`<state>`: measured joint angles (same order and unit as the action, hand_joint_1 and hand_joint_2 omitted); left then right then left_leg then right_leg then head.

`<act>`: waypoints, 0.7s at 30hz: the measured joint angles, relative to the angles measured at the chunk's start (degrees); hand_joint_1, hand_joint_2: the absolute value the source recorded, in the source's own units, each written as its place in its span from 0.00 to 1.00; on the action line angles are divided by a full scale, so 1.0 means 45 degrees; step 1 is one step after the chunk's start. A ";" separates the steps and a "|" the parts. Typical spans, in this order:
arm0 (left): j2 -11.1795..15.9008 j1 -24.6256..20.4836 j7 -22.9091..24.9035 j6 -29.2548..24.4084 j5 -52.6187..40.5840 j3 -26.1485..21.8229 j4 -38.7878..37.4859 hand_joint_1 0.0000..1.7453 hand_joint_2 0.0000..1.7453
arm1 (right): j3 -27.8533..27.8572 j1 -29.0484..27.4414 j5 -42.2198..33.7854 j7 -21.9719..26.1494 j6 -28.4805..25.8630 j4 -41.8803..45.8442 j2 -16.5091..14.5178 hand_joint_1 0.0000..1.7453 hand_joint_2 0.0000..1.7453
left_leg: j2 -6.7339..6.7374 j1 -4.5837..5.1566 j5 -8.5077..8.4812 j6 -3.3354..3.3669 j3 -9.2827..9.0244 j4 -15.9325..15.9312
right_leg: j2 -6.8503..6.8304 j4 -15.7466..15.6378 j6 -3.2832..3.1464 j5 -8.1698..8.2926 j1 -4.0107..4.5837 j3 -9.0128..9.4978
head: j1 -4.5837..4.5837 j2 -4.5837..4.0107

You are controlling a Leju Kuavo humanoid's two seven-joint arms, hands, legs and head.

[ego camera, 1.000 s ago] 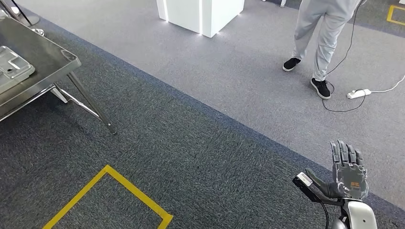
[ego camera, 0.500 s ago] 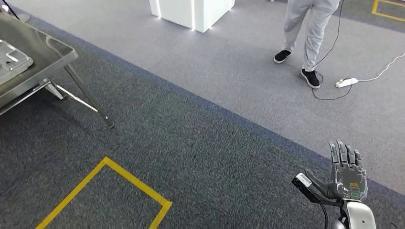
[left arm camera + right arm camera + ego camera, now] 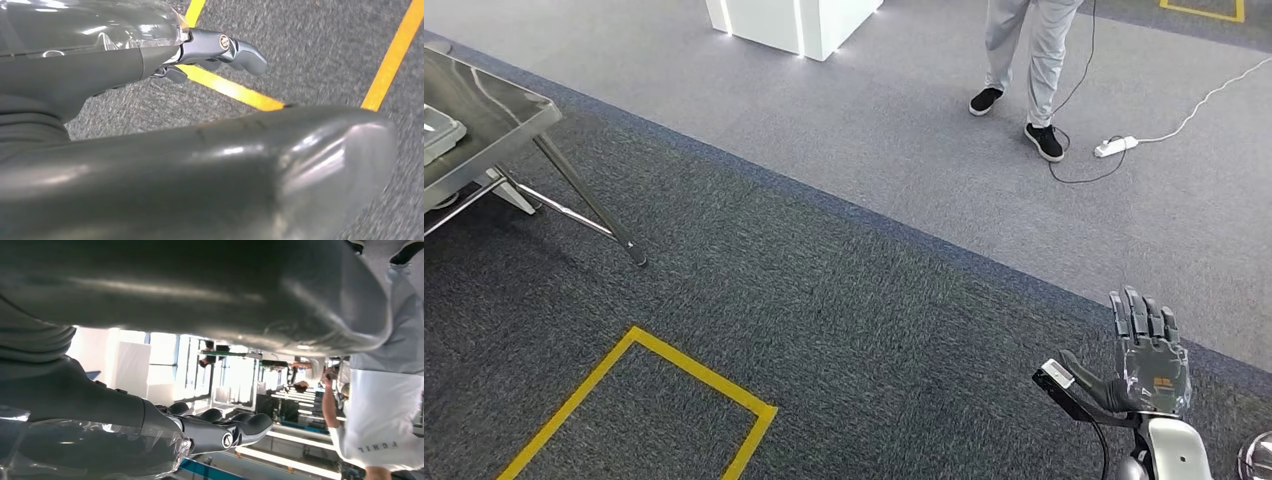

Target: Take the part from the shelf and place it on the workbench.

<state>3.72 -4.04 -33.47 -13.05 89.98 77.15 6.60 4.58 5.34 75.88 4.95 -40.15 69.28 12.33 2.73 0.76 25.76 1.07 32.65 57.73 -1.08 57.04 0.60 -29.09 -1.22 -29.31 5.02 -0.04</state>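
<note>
a: right hand (image 3: 1146, 358) is riding raised and flat, fingers spread, holding nothing. probably parked that way for walking.

b: left hand (image 3: 220, 47)?

a: hanging low over the carpet beside the yellow floor tape (image 3: 235, 90); it is carrying nothing, fingers open as far as i can judge.

b: where's the part?

a: a pale tray-like piece (image 3: 438, 133) is lying on the steel table (image 3: 494, 110), possibly the part; well apart from both hands. a person (image 3: 1024, 50) is standing beyond.

Small upside-down lettering sits on a person's white shirt (image 3: 380, 440) beyond the right hand (image 3: 220, 432), too small to read surely. No other text is legible.
</note>
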 joint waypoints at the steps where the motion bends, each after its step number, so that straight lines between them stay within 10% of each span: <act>1: -0.0001 0.0010 0.0006 0.0000 0.0000 0.0001 -0.0001 0.00 0.00 | -0.0016 0.0009 -0.0012 -0.0012 0.0000 0.0000 0.0005 0.00 0.00 | -0.0070 -0.0024 0.0140 -0.0075 0.0095 0.0166 | 0.0033 -0.0036 -0.0101 0.0056 -0.0010 -0.0040 | 0.0001 0.0000; 5: 0.0000 0.0060 0.0022 0.0005 0.0001 0.0006 -0.0002 0.00 0.00 | -0.0101 0.0037 -0.0053 -0.0061 0.0001 0.0000 0.0001 0.00 0.00 | -0.0478 -0.0145 0.1768 -0.0269 0.1201 0.2956 | 0.0149 -0.0068 -0.0334 0.0271 0.0030 -0.0247 | 0.0001 0.0000; 7: -0.0001 0.0101 0.0022 0.0027 0.0000 0.0006 0.0000 0.00 0.00 | -0.0117 0.0026 -0.0057 -0.0069 0.0004 -0.0003 0.0000 0.00 0.00 | -0.0498 -0.0178 0.1839 -0.0292 0.1379 0.3651 | 0.0254 -0.0025 -0.0332 0.0313 0.0061 -0.0328 | 0.0001 0.0000; 12: 0.0019 0.0106 0.0062 0.0073 -0.0024 0.0007 -0.0004 0.00 0.00 | -0.0155 0.0067 -0.0118 -0.0090 0.0005 -0.0001 0.0004 0.00 0.00 | -0.0798 -0.0160 0.0412 -0.0072 -0.0507 0.0187 | 0.0516 0.0045 -0.0195 0.0373 0.0096 -0.0390 | 0.0000 0.0000; 16: 0.0017 0.0063 0.0140 0.0073 -0.0042 0.0015 -0.0004 0.00 0.00 | -0.0220 0.0165 -0.0169 -0.0101 0.0001 -0.0040 0.0050 0.00 0.00 | -0.0727 -0.0173 0.0296 0.0135 -0.0641 -0.0304 | 0.0613 0.0118 0.0084 0.0367 0.0087 -0.0515 | -0.0001 0.0000; 21: 0.0000 0.0013 0.0315 0.0068 -0.0083 0.0051 -0.0004 0.00 0.00 | -0.0382 0.0529 -0.0042 -0.0267 0.0009 -0.0266 0.0098 0.00 0.00 | -0.0461 -0.0160 0.0116 0.0377 -0.0544 -0.0471 | 0.0396 0.3401 0.0211 -0.1235 0.0077 -0.2089 | -0.0007 0.0000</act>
<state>3.72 -3.98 -32.06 -12.74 89.61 77.38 6.58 2.86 7.73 75.69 3.75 -40.11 68.08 12.77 0.66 0.04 26.28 2.76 30.20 55.61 0.71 72.34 1.55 -34.65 -0.87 -38.71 4.98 -0.04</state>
